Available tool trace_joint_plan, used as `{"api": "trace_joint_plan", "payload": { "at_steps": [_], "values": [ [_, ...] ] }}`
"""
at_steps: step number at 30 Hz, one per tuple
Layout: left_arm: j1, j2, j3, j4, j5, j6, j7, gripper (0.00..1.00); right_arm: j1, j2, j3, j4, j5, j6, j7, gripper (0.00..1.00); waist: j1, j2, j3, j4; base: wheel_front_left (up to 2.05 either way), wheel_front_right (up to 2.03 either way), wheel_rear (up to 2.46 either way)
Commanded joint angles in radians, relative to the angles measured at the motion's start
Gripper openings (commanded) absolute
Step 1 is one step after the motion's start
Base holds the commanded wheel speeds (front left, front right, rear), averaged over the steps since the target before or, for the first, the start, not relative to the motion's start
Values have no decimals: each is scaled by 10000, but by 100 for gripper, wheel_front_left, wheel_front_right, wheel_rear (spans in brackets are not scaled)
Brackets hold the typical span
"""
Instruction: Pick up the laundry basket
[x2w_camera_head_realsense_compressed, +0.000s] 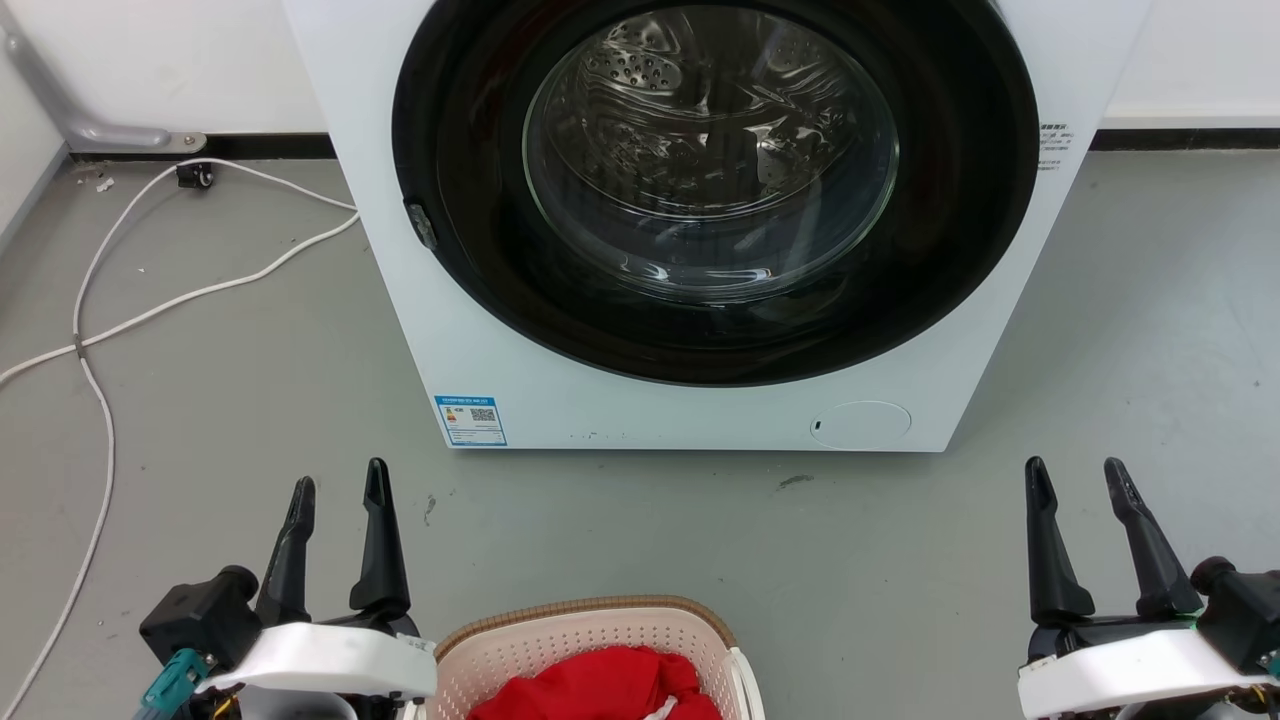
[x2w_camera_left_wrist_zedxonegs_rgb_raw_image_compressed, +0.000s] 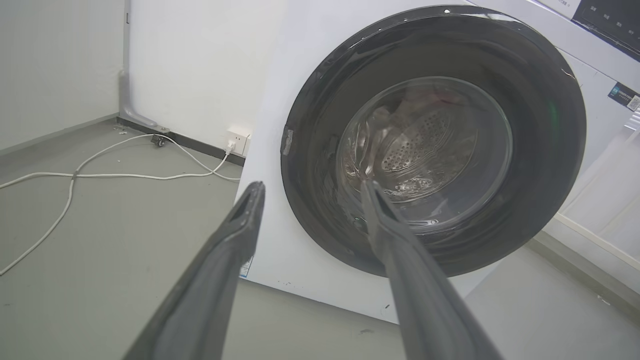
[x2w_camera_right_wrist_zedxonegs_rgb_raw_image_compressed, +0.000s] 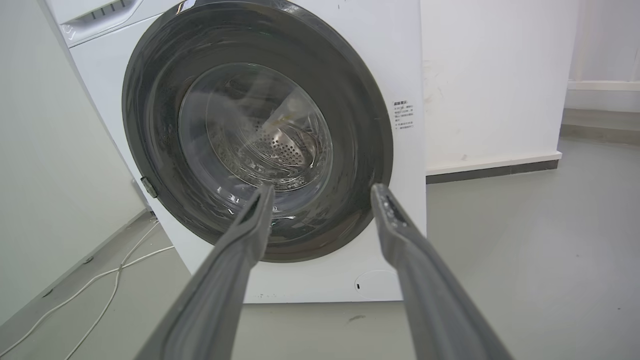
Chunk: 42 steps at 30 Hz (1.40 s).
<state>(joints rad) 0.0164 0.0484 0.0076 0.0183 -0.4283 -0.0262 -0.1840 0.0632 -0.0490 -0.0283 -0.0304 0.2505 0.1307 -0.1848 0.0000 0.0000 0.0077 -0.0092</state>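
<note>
Left gripper — fingers spread, empty, lower left of the head view.
Right gripper — fingers spread, empty, lower right.
Laundry basket — on the grey floor between the two, just beside the left wrist, well apart from the right gripper; untouched; red cloth inside.
Washing machine — beyond, door shut.
White cable — floor, left.

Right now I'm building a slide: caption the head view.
Both open, left gripper and right gripper flank the laundry basket before the washing machine.
</note>
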Motion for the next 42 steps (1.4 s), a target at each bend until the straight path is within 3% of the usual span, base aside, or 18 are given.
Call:
{"api": "trace_joint_plan", "payload": {
  "at_steps": [1,30,42],
  "values": [
    [56,26,-23,-150,265,23,-94,100,90,-26,10,-160,-301,1,-87,100,0,0,0,2,0,0,0],
    [358,27,-144,-483,2535,66,-694,100,448,-22,159,-583,-2879,-1,-686,100,0,0,17,41,0,0,0],
    [461,27,-139,-410,2998,84,-829,100,558,-19,76,-540,-3126,-1,-810,100,0,0,49,34,0,0,0]
  ]
}}
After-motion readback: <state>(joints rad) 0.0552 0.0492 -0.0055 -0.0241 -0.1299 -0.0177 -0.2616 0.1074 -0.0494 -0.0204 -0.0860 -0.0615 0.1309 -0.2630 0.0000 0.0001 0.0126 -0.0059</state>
